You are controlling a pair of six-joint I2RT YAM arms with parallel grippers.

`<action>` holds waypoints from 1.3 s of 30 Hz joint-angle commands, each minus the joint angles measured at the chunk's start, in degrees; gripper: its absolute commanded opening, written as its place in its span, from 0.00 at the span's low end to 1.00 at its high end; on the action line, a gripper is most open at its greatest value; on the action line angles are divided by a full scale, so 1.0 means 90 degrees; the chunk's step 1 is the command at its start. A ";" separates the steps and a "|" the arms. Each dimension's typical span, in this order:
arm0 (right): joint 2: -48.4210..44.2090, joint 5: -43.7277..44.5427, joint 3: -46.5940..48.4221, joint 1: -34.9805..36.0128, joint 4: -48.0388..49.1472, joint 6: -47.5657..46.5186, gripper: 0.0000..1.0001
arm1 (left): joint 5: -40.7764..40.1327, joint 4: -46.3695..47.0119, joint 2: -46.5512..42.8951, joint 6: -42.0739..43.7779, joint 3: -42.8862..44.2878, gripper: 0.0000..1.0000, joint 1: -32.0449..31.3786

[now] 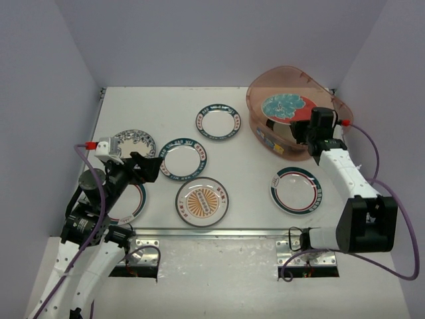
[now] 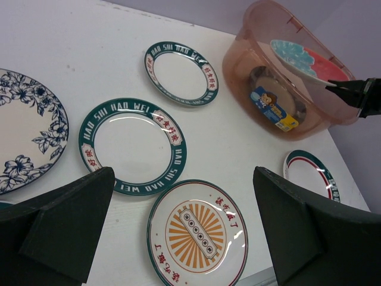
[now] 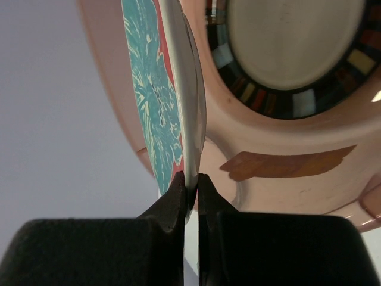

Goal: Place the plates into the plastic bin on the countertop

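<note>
Right gripper (image 3: 191, 188) pinches the lower edge of the red-teal floral plate (image 3: 152, 101), black fingers squeezed onto the thin white rim. It holds that plate steeply tilted inside the plastic bin (image 2: 247, 65), at the far right of the countertop (image 1: 252, 173). A black-gold plate (image 3: 292, 42) lies flat on the bin's bottom, its cream centre ringed by dark, gold and teal blocks. The bin is a translucent pinkish-brown oval tub with a rolled rim and a small colourful sticker (image 2: 272, 108) on its wall. Left gripper (image 1: 149, 167) hangs over the left of the countertop with its fingers spread wide and nothing between them. Out on the white surface lie two teal-lettered plates (image 1: 218, 122) (image 1: 183, 159), an orange-centred plate (image 1: 202, 201) near the front rail, a red-and-green-striped plate (image 1: 296, 190) near the bin, and a blue floral plate (image 1: 135, 143) at the left. One more plate (image 1: 133, 203) sits partly hidden under the left arm.
</note>
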 commanded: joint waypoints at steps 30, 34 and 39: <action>0.1822 0.1147 0.3038 -0.0263 -0.3430 0.1245 0.99 | -0.0181 0.0271 -0.0158 -0.0044 -0.0014 1.00 -0.0276; 0.1500 0.0748 0.2824 -0.0261 -0.3449 0.1070 0.99 | -0.0250 0.0229 -0.0109 -0.0070 0.0002 1.00 -0.0286; 0.1267 0.0236 0.2808 -0.0251 -0.3284 0.0425 0.99 | -0.0258 0.0220 -0.0119 -0.0095 0.0000 1.00 -0.0287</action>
